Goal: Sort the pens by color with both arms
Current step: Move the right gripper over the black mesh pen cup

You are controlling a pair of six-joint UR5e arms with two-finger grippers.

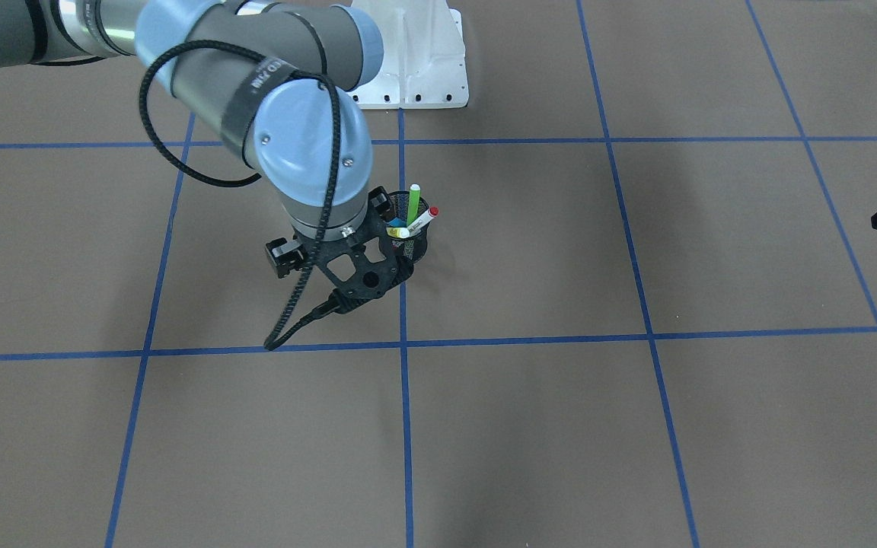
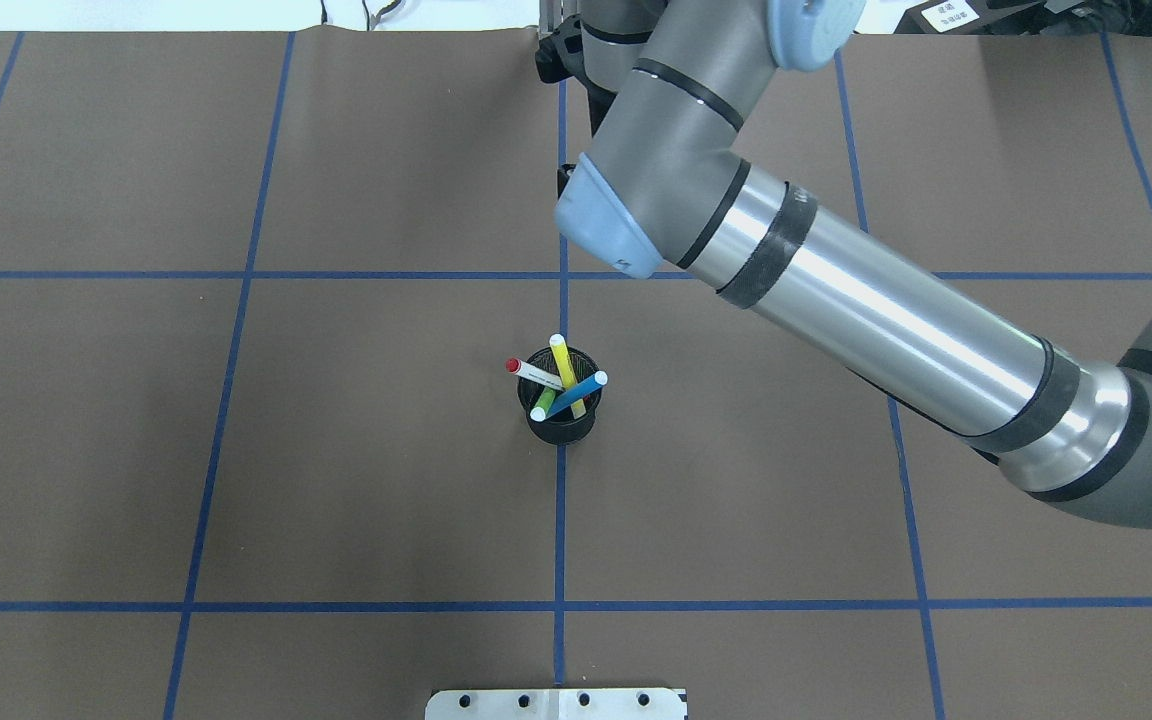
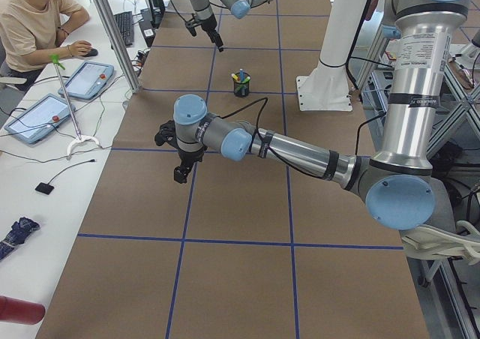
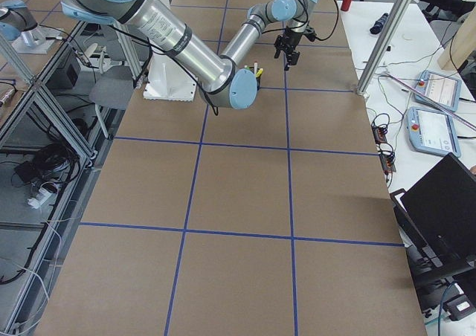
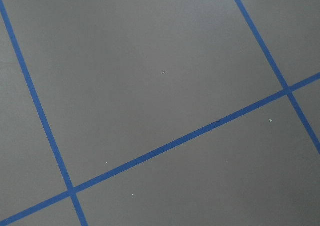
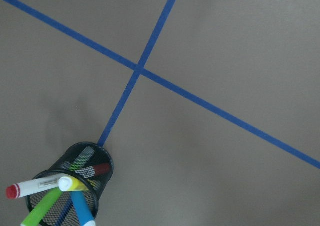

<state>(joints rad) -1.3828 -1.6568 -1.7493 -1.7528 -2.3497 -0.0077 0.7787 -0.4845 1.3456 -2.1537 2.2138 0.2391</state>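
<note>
Four slim pens (image 2: 566, 385) lean crossed in one round black mesh cup (image 2: 561, 430); left gripper (image 3: 181, 172), right gripper (image 4: 286, 57): fingers wide open.

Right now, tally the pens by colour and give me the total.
Blue pen: 1
Green pen: 1
Yellow pen: 1
White pen with red ends: 1
Total: 4, all standing in the black mesh cup.
</note>
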